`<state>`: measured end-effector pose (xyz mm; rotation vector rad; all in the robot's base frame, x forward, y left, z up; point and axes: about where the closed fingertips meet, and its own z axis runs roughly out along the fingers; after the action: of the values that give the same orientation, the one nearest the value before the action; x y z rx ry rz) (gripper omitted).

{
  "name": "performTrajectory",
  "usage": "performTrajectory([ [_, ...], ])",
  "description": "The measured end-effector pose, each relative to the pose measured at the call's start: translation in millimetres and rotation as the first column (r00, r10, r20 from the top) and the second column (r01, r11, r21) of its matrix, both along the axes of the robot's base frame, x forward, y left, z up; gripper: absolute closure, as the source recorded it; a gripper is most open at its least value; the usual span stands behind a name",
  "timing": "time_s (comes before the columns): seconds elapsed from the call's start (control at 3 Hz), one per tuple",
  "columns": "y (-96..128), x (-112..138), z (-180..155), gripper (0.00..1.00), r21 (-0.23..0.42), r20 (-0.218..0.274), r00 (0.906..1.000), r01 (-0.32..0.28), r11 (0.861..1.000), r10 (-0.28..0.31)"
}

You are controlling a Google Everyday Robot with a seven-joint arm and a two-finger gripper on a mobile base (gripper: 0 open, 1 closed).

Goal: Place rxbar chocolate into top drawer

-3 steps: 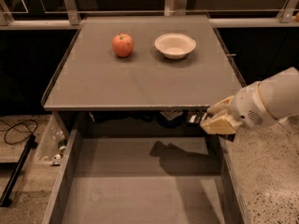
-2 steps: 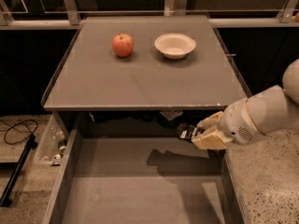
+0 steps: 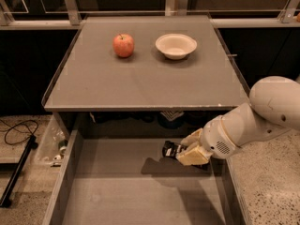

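Note:
The top drawer [image 3: 117, 196] stands pulled out below the table's front edge, wide and grey with low side walls. My gripper [image 3: 185, 153] reaches in from the right over the drawer's back right part, a little above its floor. It is shut on the rxbar chocolate [image 3: 170, 150], a small black bar with white lettering that sticks out to the left of the pale fingers [image 3: 193, 155]. The bar's shadow falls on the drawer floor just below it.
On the grey table [image 3: 145, 78] stand a red apple [image 3: 123, 45] at the back left and a white bowl [image 3: 176, 45] at the back right. A speckled floor [image 3: 267, 186] lies to the right of the drawer. Cables and clutter [image 3: 18, 135] lie on the floor at the left.
My gripper has moved left and down with the bar, from beside the table's front right corner into the space over the open drawer.

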<state>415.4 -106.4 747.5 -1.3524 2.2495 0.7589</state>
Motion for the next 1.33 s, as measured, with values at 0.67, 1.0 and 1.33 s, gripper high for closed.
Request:
performTrajectory([
  [0.67, 14.9, -3.0, -59.8, 1.00, -0.011, -0.056, 0.9977, 0.037, 0.999, -0.037],
  [1.0, 22.6, 1.1, -94.4, 1.00, -0.025, -0.019, 0.9964, 0.082, 0.996, -0.083],
  [1.33, 32.1, 11.4, -113.9, 1.00, -0.042, 0.082, 0.9904, 0.115, 0.992, -0.111],
])
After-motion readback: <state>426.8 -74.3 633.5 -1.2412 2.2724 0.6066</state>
